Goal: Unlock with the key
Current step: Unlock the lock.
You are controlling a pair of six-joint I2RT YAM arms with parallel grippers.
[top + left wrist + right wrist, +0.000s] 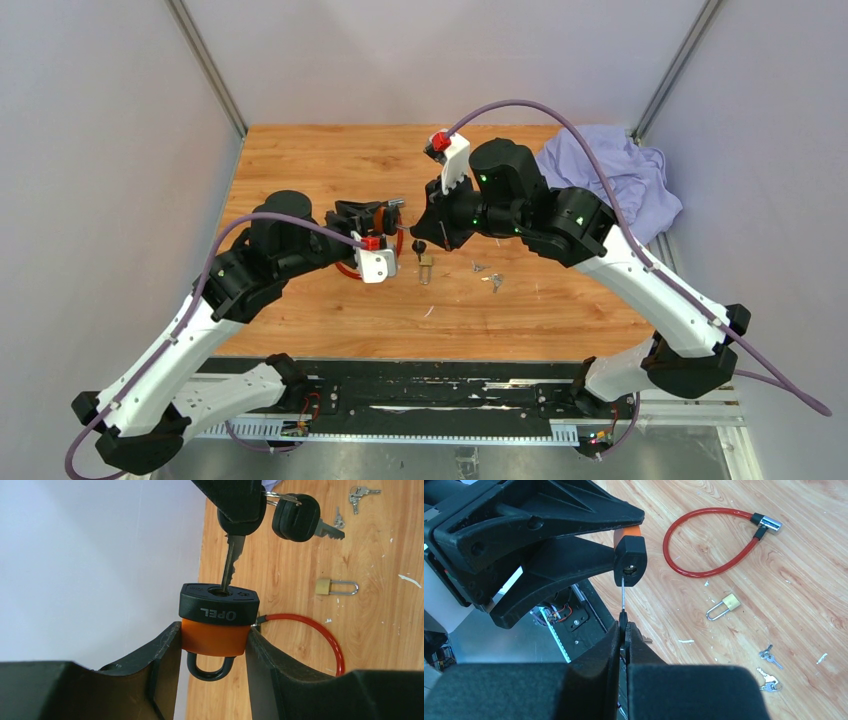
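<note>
We've got the padlock (215, 636) mid-air over the table (560, 300), orange body pinched btw the L gripper (214, 652) fingers. They stand roughly half open, flat on its two sides. Black cap w/ the keyway faces away from the L wrist, toward the R arm. The shackle (210, 672) points back at the L wrist and looks seated, so not unlocked yet.

R gripper (625, 630) is closed tight on the head of the key (231, 565), blade sticking straight out past the fingertips. Key relation: blade's long axis runs from R fingers to the cap, and the tip sits just off the edge of the slot. All of the blade is outside. In the L wrist view it leans a little off the cap's normal; in the R wrist view it looks in line.

We judge the next move is R's: line the tip up w/ the slot, push along the blade axis, then twist, w/ L just bracing.

Pose: both arms reach in and meet near table centre, L fingers pointing right, R fingers pointing left at them. A spare key (297, 517) dangles off the ring beside the R fingers
</note>
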